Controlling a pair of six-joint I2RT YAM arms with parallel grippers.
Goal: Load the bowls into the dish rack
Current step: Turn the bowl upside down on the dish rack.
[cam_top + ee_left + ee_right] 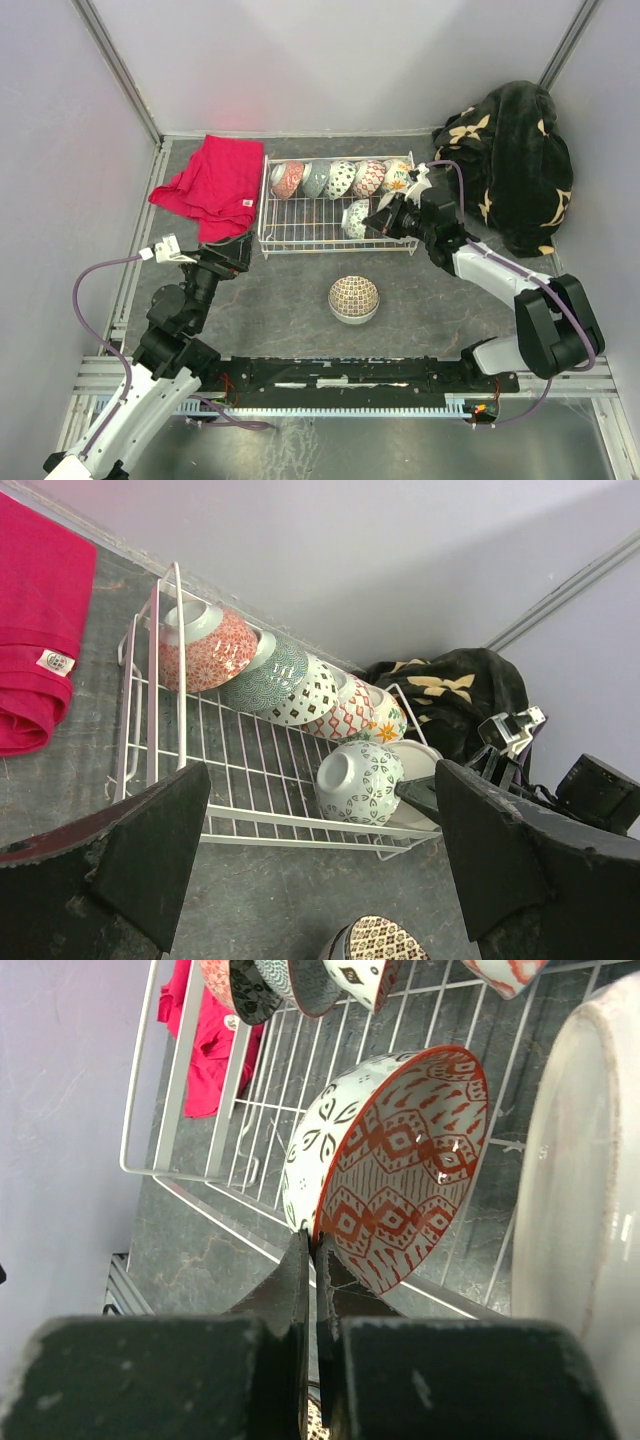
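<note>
Pinching red-lined bowl [400, 1170] rim with right end effector [312, 1260], left end effector [320, 855] gaping, I feared slip toppling it toward 3 o'clock.

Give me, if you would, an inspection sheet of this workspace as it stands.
Surface: dark grey table, nothing spilled seen.
Job's things: dish rack holds five bowls on edge along its back, plus two front bowls; a loose bowl sits on the table before it.
Clutter: red cloth left of the rack; black floral blanket right of it.
Grippers: left gripper open and empty; right gripper shut on a front bowl's rim.
Cables: purple cables loop beside both arms.
Surroundings: plain grey walls, metal frame.
</note>
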